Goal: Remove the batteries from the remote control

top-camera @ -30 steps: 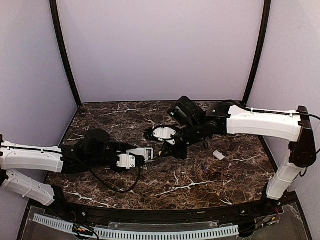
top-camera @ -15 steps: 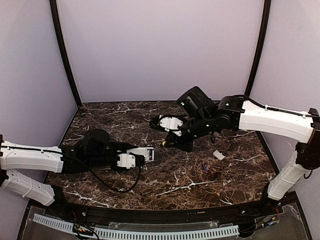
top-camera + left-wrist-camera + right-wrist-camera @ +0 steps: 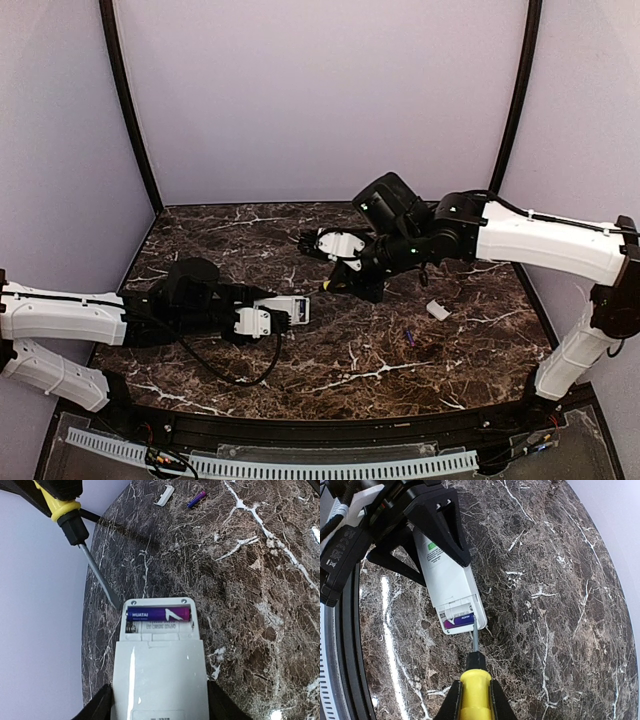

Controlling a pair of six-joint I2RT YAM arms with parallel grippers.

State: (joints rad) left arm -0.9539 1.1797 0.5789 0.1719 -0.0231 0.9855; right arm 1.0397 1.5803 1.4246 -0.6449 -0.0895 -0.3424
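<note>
The tabletop is dark brown stone-patterned marble shot through with white veins, glossy enough to throw pale glints in the wrist views. Pale lavender walls close it in on three sides, and a black pole rises at each back corner.

The left gripper lies low over the stone with its black fingers pressed against the two long sides of the remote control. The plain white back faces up and the far end juts out past the fingertips. At that far end the battery bay is uncovered: one purple seated battery lies across it, and the slot beside it, nearer the gripper, is bare.

The right gripper is clamped on the yellow handle of a screwdriver, which points straight ahead of it. The steel tip meets the end edge of the remote at a corner of the open bay, just beside the seated battery.

A loose battery — purple, lying flat — rests on the bare marble well apart from both grippers, on the right arm's side of the table. A small white cover piece sits near it, not touching it. From the left gripper's view both lie far ahead, beyond the remote's open end.
</note>
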